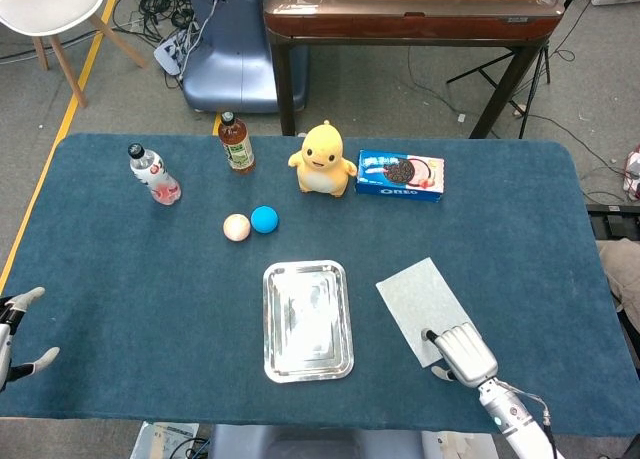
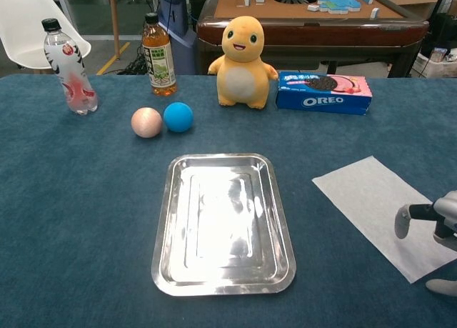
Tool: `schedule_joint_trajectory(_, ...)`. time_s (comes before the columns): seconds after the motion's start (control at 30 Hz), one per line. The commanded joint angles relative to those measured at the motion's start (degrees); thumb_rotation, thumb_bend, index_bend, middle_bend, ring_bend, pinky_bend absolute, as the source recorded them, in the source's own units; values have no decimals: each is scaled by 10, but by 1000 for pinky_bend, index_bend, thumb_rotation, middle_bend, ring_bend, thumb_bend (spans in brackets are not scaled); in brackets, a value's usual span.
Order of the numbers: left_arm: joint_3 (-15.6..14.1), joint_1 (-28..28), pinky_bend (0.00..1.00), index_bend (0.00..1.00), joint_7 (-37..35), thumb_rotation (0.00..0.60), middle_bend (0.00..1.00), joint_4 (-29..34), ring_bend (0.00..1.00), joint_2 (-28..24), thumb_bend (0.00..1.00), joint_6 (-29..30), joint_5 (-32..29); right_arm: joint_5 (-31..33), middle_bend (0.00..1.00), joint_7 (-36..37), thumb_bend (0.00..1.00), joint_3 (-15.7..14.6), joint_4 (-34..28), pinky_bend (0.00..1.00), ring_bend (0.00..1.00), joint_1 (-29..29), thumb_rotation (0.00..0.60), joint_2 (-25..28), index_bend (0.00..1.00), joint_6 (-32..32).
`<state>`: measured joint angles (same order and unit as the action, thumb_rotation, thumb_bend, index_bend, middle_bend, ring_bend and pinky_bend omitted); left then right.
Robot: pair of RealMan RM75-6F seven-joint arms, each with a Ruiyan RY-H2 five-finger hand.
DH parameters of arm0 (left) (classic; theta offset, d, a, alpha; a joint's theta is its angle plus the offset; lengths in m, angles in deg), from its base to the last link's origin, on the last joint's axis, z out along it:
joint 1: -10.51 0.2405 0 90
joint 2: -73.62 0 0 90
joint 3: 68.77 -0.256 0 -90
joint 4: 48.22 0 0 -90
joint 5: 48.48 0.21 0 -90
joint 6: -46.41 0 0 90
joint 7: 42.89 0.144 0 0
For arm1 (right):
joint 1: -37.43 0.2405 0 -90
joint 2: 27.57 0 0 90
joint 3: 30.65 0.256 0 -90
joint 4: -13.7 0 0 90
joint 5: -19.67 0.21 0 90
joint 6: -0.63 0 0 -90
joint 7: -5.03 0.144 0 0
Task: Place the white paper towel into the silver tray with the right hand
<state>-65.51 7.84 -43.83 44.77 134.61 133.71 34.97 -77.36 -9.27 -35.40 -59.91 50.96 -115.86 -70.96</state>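
- Right hand point(image 1: 462, 353) is down at the table's point(image 1: 520, 239) near edge, toward the right corner, sitting over the near end of the white paper towel point(image 1: 421, 300). Fingers look curled down at the sheet — can't tell if it actually has a grip.
- Towel's flat on the cloth, right of the silver tray point(image 1: 308, 320), not touching it.
- Left hand point(image 1: 14, 331) is off the near left corner, fingers spread, holding nothing.
- Tray sits near the middle of the near edge.
- Further back: peach ball point(image 1: 236, 227) touching a blue ball point(image 1: 264, 219).
- Along the far edge — clear water bottle point(image 1: 154, 174), tea bottle point(image 1: 236, 143), yellow plush point(image 1: 322, 159), Oreo box point(image 1: 400, 175).
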Motion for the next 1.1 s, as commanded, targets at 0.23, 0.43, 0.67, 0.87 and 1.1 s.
schedule_joint_trajectory(0.23,1,2,421,201,-5,600,266,2,196,-3,137,3,1,6,1000,5,33,2,8,1000,1000,6,600,-11,466,3)
schedule_joint_trajectory(0.43,1,2,421,201,-3,600,266,2,196,-3,137,2,2,9,1000,13,247,4,10,1000,1000,8,600,-14,520,0)
schedule_joint_trajectory(0.67,1,2,421,201,-2,600,266,3,196,-3,137,2,2,16,1000,17,421,5,5,1000,1000,11,600,-13,569,0)
schedule_joint_trajectory(0.87,1,2,421,201,-2,600,266,2,196,-2,137,0,2,22,1000,19,469,8,2,1000,1000,12,600,-12,609,-1)
schedule_joint_trajectory(1.1,2,2,422,201,-2,600,266,3,196,-3,137,-1,1,26,1000,25,477,13,-6,1000,1000,15,600,-8,618,-5)
